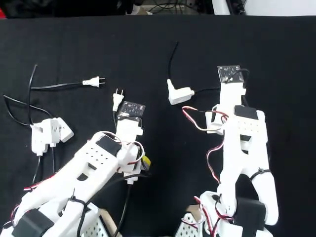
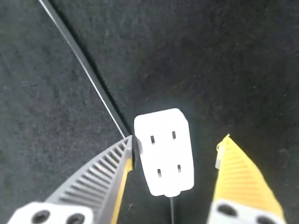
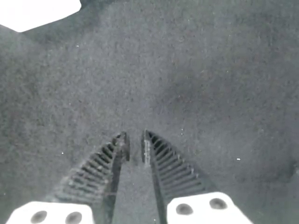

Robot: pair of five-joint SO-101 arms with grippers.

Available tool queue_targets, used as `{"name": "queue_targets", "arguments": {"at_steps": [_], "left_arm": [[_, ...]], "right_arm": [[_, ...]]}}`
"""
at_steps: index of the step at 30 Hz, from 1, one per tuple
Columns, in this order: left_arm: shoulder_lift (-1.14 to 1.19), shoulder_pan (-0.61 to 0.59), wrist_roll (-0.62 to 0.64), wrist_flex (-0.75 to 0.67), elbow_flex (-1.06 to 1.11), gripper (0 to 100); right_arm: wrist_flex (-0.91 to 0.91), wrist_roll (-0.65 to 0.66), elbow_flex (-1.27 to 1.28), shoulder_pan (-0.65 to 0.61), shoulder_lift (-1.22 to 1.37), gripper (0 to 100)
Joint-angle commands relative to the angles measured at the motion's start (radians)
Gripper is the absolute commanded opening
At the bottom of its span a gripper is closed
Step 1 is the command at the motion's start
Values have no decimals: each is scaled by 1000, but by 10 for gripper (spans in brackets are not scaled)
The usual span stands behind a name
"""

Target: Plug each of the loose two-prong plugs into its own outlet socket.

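A white outlet socket (image 2: 163, 151) with two pairs of slots lies on the black cloth between the fingers of my left gripper (image 2: 177, 139), which is open. The grey finger (image 2: 110, 168) touches the socket's side, while the yellow finger (image 2: 238, 172) stands apart from it. Two loose two-prong plugs lie beyond the left arm (image 1: 98, 158): one (image 1: 94, 82) on a black cable, and a white one (image 1: 117, 99) beside the arm's wrist. My right gripper (image 3: 134, 140) is shut over bare cloth, holding nothing. A white socket block (image 1: 180, 93) (image 3: 32, 11) lies to its left.
A white outlet cluster (image 1: 48, 133) with looping black cables sits at the left of the table. A thin black cable (image 2: 84, 65) runs diagonally past the socket. Red and white servo wires hang by the right arm (image 1: 242, 143). Black cloth covers the table (image 1: 276, 59).
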Motion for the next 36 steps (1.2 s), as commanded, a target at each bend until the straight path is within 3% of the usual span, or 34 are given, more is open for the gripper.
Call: {"name": "queue_targets", "arguments": {"at_steps": [1, 6, 13, 19, 28, 31, 36], "left_arm": [[21, -64, 8, 46, -58, 293], [153, -13, -9, 137, -142, 289], [239, 45, -25, 138, -162, 279], [235, 44, -28, 109, -153, 156], [229, 38, -180, 176, -194, 30], [196, -13, -262, 273, -277, 30], [51, -240, -356, 364, -438, 34]], "right_arm": [[-20, 9, -4, 14, -12, 52], [-20, 9, -4, 14, -12, 52], [-20, 9, -4, 14, -12, 52], [-20, 9, -4, 14, -12, 52], [-20, 9, -4, 14, -12, 52], [-20, 9, -4, 14, -12, 52], [-20, 9, -4, 14, -12, 52]]}}
